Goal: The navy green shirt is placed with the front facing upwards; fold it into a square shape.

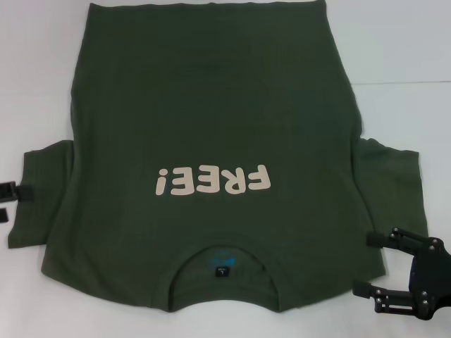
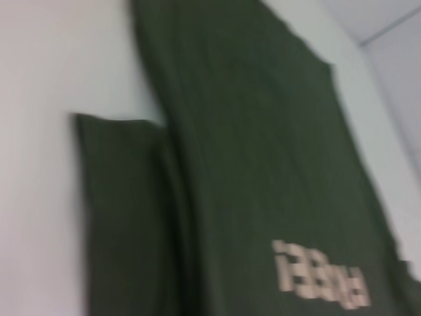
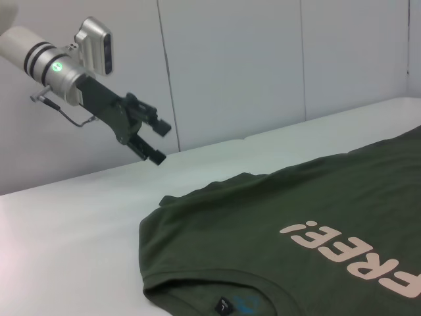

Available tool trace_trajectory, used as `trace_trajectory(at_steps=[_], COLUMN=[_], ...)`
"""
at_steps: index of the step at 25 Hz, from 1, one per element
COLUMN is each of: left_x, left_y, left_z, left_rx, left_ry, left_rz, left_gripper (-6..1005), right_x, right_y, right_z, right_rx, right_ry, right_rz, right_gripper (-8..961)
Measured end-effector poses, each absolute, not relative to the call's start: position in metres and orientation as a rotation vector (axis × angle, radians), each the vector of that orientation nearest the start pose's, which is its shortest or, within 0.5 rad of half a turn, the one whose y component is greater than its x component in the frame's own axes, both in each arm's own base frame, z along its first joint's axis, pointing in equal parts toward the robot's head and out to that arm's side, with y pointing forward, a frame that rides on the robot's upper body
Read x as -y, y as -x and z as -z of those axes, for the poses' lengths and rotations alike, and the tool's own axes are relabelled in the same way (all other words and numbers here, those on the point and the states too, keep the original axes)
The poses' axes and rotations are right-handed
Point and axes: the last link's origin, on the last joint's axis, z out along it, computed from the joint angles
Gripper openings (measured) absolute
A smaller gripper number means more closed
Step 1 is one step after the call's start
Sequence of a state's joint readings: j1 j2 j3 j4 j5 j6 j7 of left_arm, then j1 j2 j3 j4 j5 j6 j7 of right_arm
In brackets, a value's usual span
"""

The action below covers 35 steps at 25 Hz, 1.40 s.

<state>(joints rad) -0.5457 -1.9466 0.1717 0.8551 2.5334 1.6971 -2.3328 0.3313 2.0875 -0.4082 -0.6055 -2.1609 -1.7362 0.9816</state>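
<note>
The navy green shirt [image 1: 211, 105] lies spread flat on the white table [image 1: 35, 70], front up, with its collar nearest me. The cream "FREE!" lettering [image 1: 211, 181] and the collar label [image 1: 223, 270] show. My left gripper [image 1: 8, 202] is open at the left edge, just off the end of the left sleeve [image 1: 42, 197]. The right wrist view shows this left gripper [image 3: 158, 141] open and raised above the table. My right gripper [image 1: 361, 264] is open and empty beside the shirt's near right corner, below the right sleeve [image 1: 391, 183]. The shirt also shows in the left wrist view [image 2: 263, 164] and the right wrist view [image 3: 296, 210].
White wall panels [image 3: 263, 66] stand behind the table on the left arm's side. Bare table surface [image 1: 409, 105] lies on both sides of the shirt's body.
</note>
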Motion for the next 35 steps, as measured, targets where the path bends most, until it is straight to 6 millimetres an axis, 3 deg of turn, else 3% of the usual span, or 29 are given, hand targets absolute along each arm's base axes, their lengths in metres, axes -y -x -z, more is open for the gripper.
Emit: trace_trajectory(at_steps=[7, 23, 35], left_x=[-0.322, -0.324, -0.327], left_y=[0.353, 0.365, 0.369], left_z=[-0.110, -0.093, -0.092], left_rx=[1.862, 1.858, 1.843], left_ry=[1.941, 1.914, 1.877], left_rz=[0.403, 0.318, 0.312], left_gripper=[918, 918, 918], right_x=[-0.244, -0.245, -0.244], right_y=[-0.329, -0.329, -0.329], right_z=[-0.008, -0.008, -0.008], right_rx=[-0.475, -0.474, -0.478], right_ry=[2.639, 2.640, 2.640], right_rz=[-0.717, -0.717, -0.721], right_gripper=[915, 915, 915])
